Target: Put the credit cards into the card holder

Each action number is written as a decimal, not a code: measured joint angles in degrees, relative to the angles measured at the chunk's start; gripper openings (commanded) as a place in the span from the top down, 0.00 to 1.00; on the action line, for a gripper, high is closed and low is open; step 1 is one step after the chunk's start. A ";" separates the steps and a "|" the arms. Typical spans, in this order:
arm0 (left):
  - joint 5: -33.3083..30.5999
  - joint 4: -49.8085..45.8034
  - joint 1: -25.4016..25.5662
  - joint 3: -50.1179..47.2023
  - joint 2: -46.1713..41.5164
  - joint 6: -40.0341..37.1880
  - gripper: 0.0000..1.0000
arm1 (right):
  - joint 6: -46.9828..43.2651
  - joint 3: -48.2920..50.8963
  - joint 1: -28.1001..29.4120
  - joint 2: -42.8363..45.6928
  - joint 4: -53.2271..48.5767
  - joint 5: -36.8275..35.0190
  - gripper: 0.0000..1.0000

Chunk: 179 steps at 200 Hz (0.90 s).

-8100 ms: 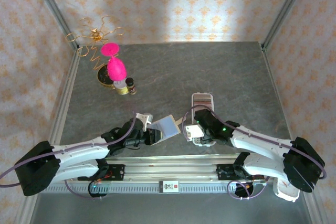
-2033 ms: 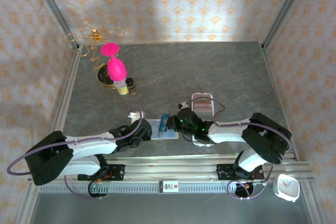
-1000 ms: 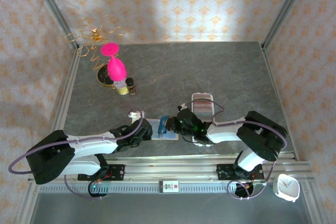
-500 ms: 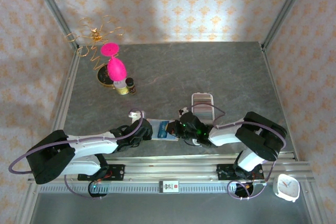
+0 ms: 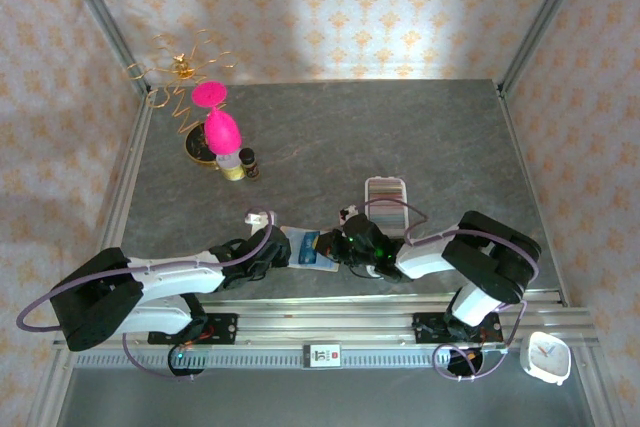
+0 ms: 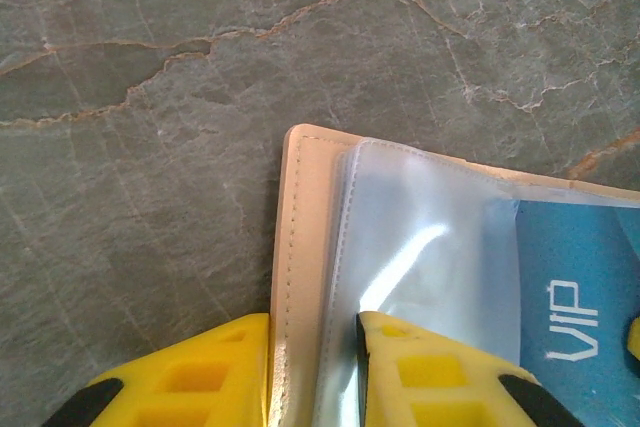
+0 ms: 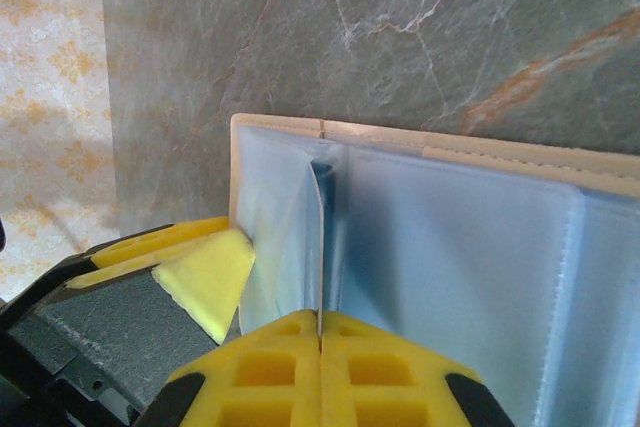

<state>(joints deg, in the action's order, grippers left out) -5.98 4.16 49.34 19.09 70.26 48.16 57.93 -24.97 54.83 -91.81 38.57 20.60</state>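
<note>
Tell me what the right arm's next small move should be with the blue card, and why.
Probably push the blue card a little deeper into the clear sleeve. The right fingers are shut on its trailing edge, it looks only partly inside the card holder, and the left fingers pin the holder's edge, so it should not slide away.

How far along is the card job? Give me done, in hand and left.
Done: the card holder lies open, its edge held down by the left gripper fingers. In hand: the right gripper, jaws shut, pinches the blue card at a clear sleeve. Left: seating it, then what look like more cards in the white tray.
</note>
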 measured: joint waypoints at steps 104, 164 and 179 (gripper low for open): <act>0.15 1.29 -0.02 -0.90 -0.39 0.04 0.75 | 0.59 -0.13 0.15 -0.28 -0.17 -1.14 1.00; 0.22 1.64 -0.02 -1.20 -0.52 0.07 0.75 | 0.46 -0.33 0.00 -0.28 -0.59 -1.22 1.00; 0.28 1.66 -0.02 -1.20 -0.55 0.11 0.75 | 0.33 -0.42 -0.39 -0.26 -1.01 -1.22 1.00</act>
<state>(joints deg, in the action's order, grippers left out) -5.69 5.82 49.32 17.89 69.71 48.27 58.26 -25.39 54.43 -92.07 37.56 19.38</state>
